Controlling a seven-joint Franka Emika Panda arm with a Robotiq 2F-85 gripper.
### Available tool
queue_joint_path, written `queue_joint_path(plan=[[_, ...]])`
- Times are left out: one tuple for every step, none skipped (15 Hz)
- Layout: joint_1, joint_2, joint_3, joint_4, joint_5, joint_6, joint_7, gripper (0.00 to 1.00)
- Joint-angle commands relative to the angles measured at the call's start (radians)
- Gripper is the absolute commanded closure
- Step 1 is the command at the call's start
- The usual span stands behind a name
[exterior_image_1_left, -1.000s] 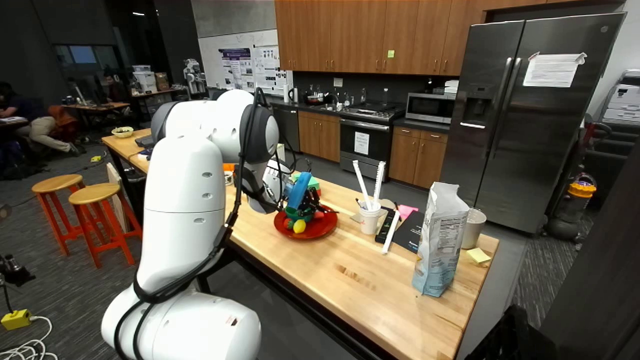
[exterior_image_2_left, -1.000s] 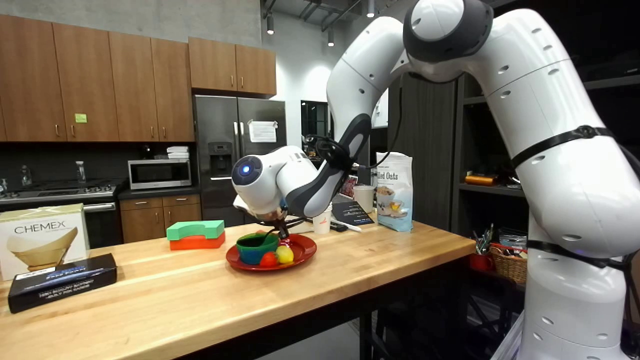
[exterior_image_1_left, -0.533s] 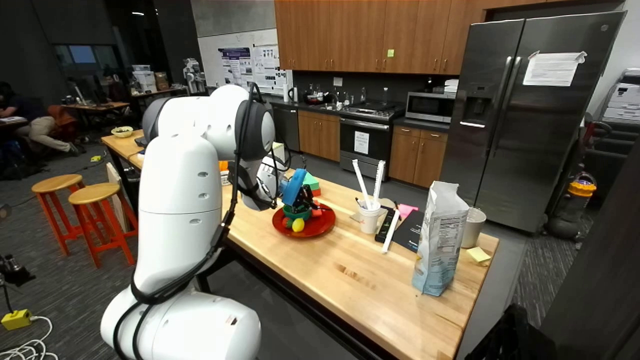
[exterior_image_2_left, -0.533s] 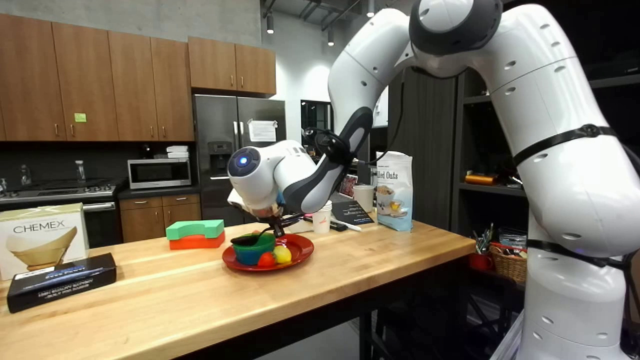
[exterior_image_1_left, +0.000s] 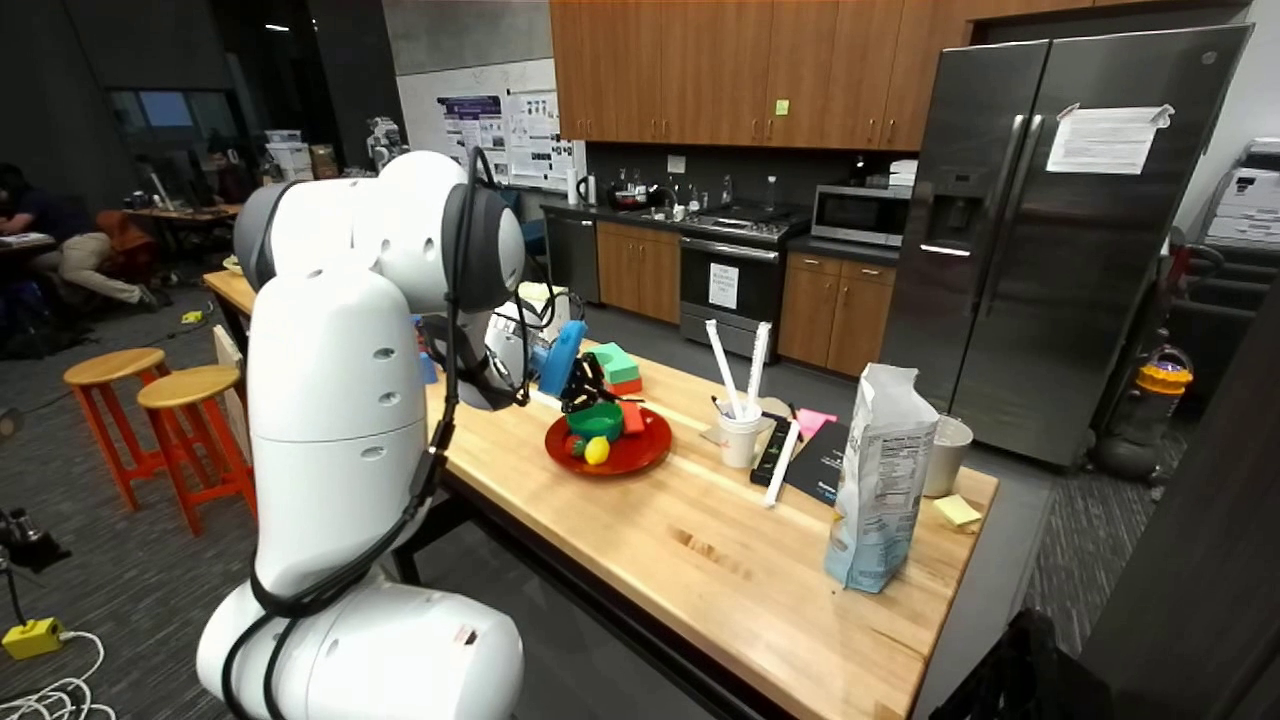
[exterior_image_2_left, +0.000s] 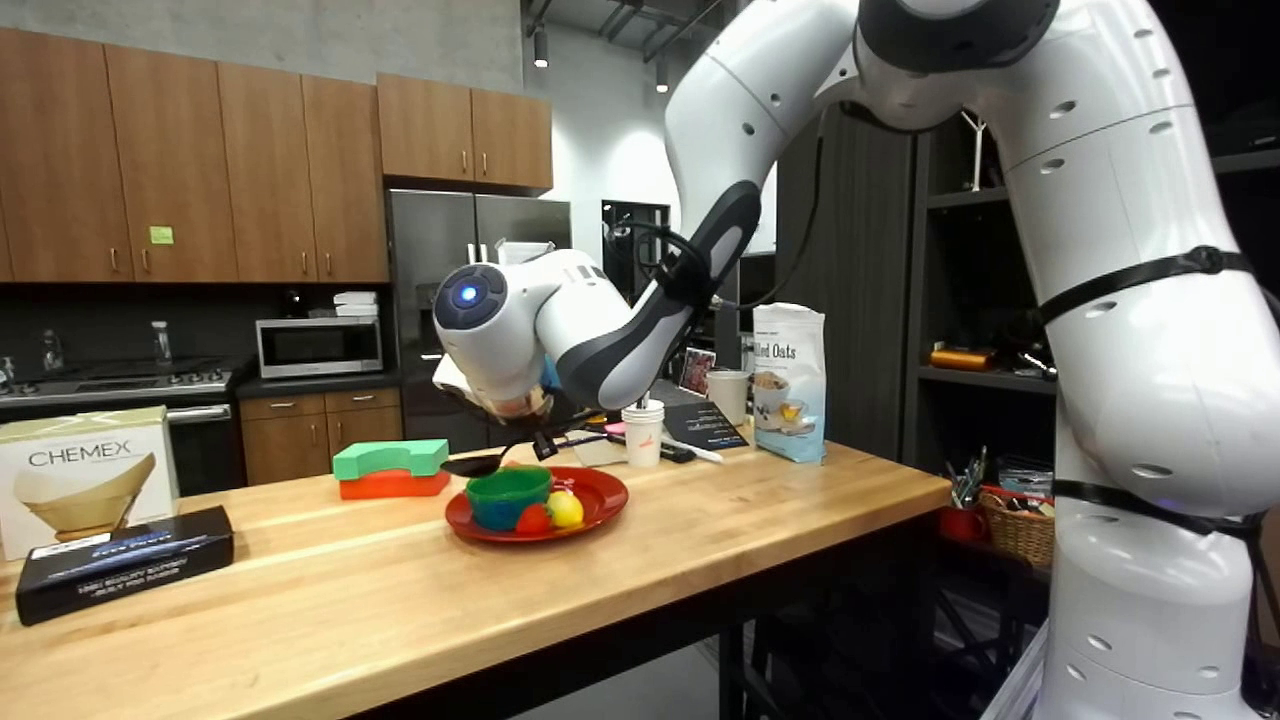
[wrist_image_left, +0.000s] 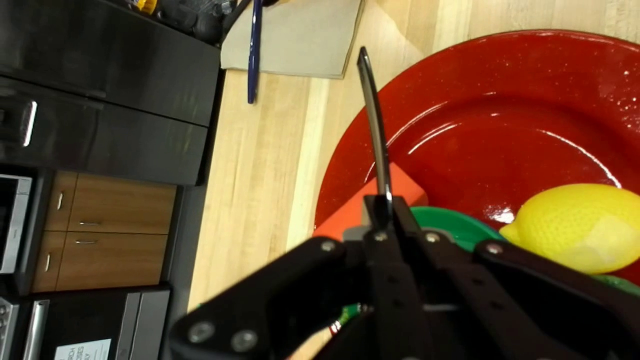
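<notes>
My gripper (wrist_image_left: 387, 210) is shut on a black spoon (wrist_image_left: 375, 115), whose thin handle sticks out past the fingertips in the wrist view. The spoon's dark scoop end (exterior_image_2_left: 473, 466) hangs just above the rim of a green bowl (exterior_image_2_left: 508, 490), toward its left in that exterior view. That bowl stands on a red plate (exterior_image_1_left: 645, 455). Beside it on the plate lie a yellow lemon (wrist_image_left: 575, 225), a red strawberry-like fruit (exterior_image_2_left: 535, 518) and an orange-red block (exterior_image_1_left: 632, 417). In the wrist view the fingers hide most of the bowl.
Green and red blocks (exterior_image_2_left: 390, 470) are stacked near the plate. A Chemex box (exterior_image_2_left: 90, 470) and a flat black box (exterior_image_2_left: 125, 565) stand farther along the table. A paper cup with utensils (exterior_image_1_left: 740, 440), a bag of oats (exterior_image_1_left: 880, 490) and a whitish bin (exterior_image_1_left: 945, 455) occupy the opposite end.
The gripper has risen and drawn away from the bowl, bringing the spoon's scoop up from inside it to above its rim. The plate shifted slightly early on.
</notes>
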Motion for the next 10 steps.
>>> queue_joint_path(plan=[[0.001,-0.047,0.006,-0.033,0.021,-0.025,-0.01,0.99],[0.002,-0.048,0.007,-0.033,0.024,-0.034,-0.009,0.99],[0.003,-0.049,0.009,-0.033,0.03,-0.045,-0.011,0.99],[0.003,-0.049,0.011,-0.032,0.036,-0.055,-0.012,0.99],[0.003,-0.05,0.013,-0.032,0.047,-0.065,-0.014,0.99],[0.002,-0.05,0.017,-0.031,0.071,-0.074,-0.022,0.99],[0.001,-0.05,0.02,-0.03,0.095,-0.079,-0.028,0.99],[-0.001,-0.051,0.024,-0.029,0.131,-0.079,-0.043,0.99],[-0.003,-0.053,0.027,-0.029,0.16,-0.073,-0.054,0.99],[-0.003,-0.054,0.029,-0.028,0.188,-0.074,-0.063,0.99]])
